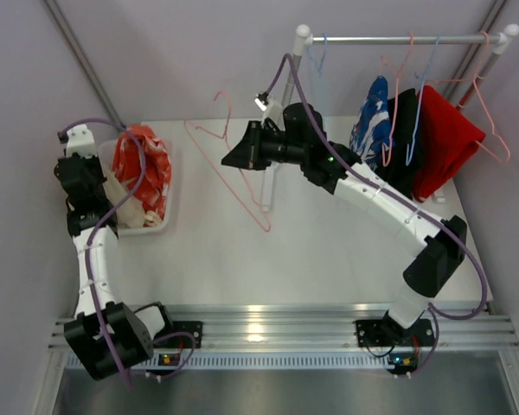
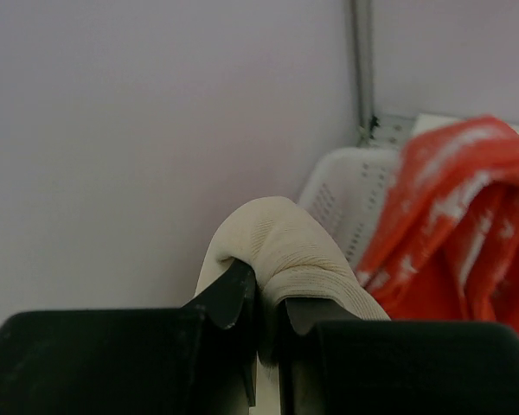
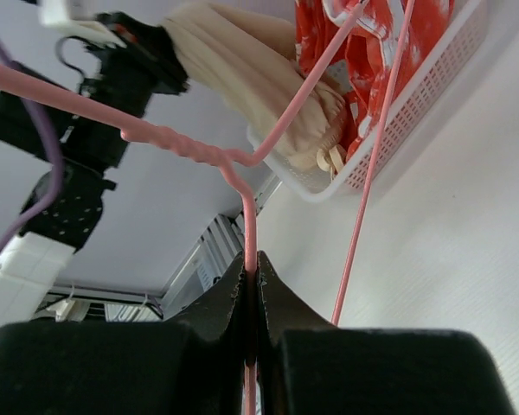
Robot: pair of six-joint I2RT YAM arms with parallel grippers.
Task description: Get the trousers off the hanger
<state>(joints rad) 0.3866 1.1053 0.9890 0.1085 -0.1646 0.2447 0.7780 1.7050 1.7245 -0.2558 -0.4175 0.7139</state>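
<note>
Overhead and wrist views of the bench [image 1: 329, 259] with both arms engaged.

**Left arm.** The left hand [image 2: 264, 290] is hovering at the far left corner of the bench, above the white perforated basket [image 1: 172, 186]. Its two fingers are clenching a bunched fold of the beige trousers [image 2: 285, 242]. In the right wrist view the rest of this garment is trailing down from the hand into the basket. The orange-red trousers [image 1: 147, 169], marked with white, are lying heaped in the same basket, just beside the beige cloth and rising above the basket rim.

**Right arm.** The right arm is reaching from the near right edge toward the middle of the far edge. The right hand [image 3: 251, 277] is grasping the pink wire hanger [image 3: 177, 144]: the fingers are pressing together on the straight stem just below the twisted neck. The hanger is tilting across the middle of the bench, between the basket and the rack, and its lower wire is crossing in front of the basket in the right wrist view.

**Rack.** The clothes rail [image 1: 398, 38] is standing along the far edge toward the far right corner. Three garments are hanging from it side by side: the blue trousers [image 1: 370, 121] with a white pattern on the left, the black trousers [image 1: 404, 151] in the middle, and the red trousers [image 1: 445, 138] on the right, nearest the corner.
</note>
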